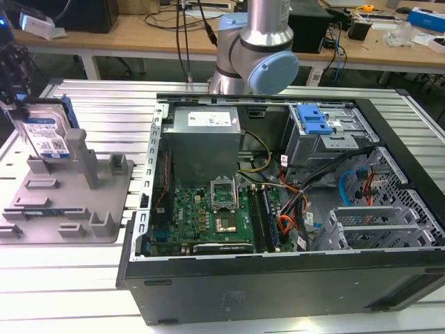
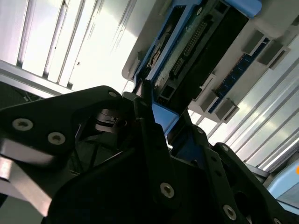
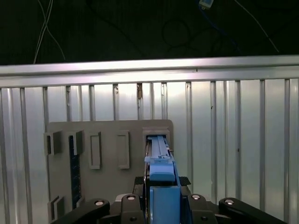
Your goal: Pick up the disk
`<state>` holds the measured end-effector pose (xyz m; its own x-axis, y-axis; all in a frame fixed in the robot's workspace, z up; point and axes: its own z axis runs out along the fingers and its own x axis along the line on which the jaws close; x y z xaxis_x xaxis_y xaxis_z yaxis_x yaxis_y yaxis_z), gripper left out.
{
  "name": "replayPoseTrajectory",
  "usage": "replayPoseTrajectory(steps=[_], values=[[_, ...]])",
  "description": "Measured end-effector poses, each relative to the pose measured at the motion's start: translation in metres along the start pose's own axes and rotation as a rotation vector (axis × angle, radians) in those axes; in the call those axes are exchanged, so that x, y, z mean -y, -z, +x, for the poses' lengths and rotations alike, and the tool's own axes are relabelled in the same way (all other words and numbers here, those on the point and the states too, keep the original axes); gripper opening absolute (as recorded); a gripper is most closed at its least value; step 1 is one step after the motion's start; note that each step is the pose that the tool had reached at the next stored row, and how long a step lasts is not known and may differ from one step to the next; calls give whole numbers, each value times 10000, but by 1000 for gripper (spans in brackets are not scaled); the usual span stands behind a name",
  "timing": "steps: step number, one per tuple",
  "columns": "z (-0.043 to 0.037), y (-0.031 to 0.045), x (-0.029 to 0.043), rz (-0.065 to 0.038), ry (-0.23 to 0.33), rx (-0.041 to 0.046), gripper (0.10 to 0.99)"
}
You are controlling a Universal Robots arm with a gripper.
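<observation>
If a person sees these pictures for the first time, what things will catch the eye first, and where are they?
The open computer case takes up most of the exterior view, its green motherboard exposed. At the exterior view's left, the gripper is closed on the disk, which stands upright, tilted, over the grey fixture on the ribbed metal table. In the first wrist view, the disk's blue rail sits between the fingers.

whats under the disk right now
The grey fixture lies under the disk, which stands on edge, tilted. Whether its lower edge still touches the fixture is hidden by a post.
</observation>
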<state>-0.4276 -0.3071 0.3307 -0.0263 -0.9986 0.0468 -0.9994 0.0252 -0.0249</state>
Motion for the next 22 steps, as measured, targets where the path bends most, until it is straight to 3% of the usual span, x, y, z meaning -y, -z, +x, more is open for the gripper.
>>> replayPoseTrajectory(steps=[1, 5, 8, 10, 12, 14, 19, 22], values=[[6, 134, 3, -1, 0, 0, 365], [16, 340, 9, -1, 0, 0, 365], [26, 545, 14, -1, 2, 0, 365], [35, 748, 19, -1, 5, 0, 365], [48, 1012, 25, -1, 5, 0, 365], [52, 1109, 28, 0, 5, 0, 365], [68, 1451, 36, -2, 5, -1, 365], [70, 1465, 37, 1, 6, 1, 365]])
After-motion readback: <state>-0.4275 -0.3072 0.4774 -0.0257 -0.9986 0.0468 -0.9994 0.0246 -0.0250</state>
